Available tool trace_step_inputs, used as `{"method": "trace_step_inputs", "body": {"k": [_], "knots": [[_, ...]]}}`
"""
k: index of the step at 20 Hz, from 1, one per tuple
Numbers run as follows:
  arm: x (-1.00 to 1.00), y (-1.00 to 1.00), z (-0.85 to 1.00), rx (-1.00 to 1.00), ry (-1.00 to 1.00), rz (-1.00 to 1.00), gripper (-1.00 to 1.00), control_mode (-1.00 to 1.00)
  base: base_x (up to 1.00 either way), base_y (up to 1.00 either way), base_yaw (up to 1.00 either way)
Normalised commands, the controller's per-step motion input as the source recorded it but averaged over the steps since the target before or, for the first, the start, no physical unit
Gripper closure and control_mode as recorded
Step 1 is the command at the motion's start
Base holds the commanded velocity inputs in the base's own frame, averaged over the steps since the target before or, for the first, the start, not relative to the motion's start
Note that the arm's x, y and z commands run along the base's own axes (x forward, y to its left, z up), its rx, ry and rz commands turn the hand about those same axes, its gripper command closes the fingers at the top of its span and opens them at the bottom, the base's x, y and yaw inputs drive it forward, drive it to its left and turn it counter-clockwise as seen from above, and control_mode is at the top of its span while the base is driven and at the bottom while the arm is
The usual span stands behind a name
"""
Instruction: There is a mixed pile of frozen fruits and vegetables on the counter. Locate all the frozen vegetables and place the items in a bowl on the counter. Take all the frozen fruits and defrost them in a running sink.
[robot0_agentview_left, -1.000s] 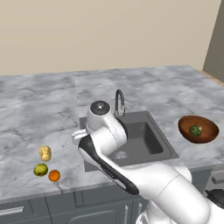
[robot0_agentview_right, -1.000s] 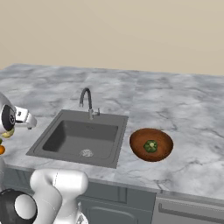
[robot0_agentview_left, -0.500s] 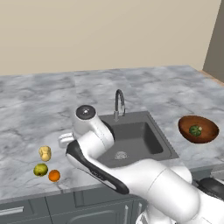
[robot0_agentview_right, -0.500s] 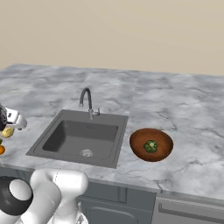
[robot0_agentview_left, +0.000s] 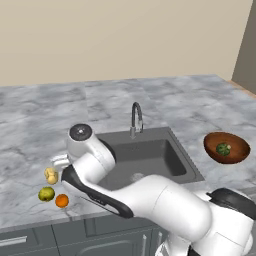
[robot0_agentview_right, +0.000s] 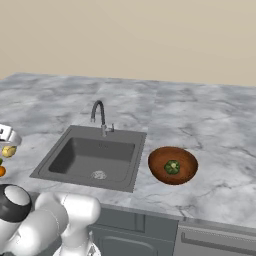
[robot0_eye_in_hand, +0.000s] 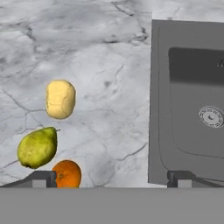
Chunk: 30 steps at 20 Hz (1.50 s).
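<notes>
Potato next on tabletop, 12 o'clock of pear and orange, apart from both. Likely hard, frost-slick, lumpy: pinch across narrow middle. Gripper above, fingers wide apart, empty. Sink edge at 3 o'clock, well clear. Broccoli in bowl.

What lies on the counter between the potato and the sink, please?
Nothing: in the hand view, bare marbled counter runs from the potato to the sink rim.
</notes>
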Motion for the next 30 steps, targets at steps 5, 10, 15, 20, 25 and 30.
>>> {"method": "trace_step_inputs", "body": {"k": [5, 10, 15, 20, 25, 30], "knots": [[0.14, 0.45, -0.14, 0.0, 0.0, 0.0, -1.0, -1.0, 0.0, 0.0, 0.0], [0.19, 0.41, -0.24, 0.0, 0.01, 0.0, -1.0, -1.0, 0.0, 0.0, 0.0], [0.23, 0.32, -0.26, 0.0, 0.01, 0.0, -1.0, -1.0, 0.0, 0.0, 0.0], [0.23, 0.32, -0.32, 0.0, 0.02, 0.0, -1.0, -1.0, 0.0, 0.0, 0.0], [0.24, 0.19, -0.25, 0.0, 0.01, 0.0, -1.0, -1.0, 0.0, 0.0, 0.0], [0.29, 0.05, -0.17, 0.0, 0.0, 0.0, -1.0, -1.0, 0.0, 0.0, 0.0]]}}
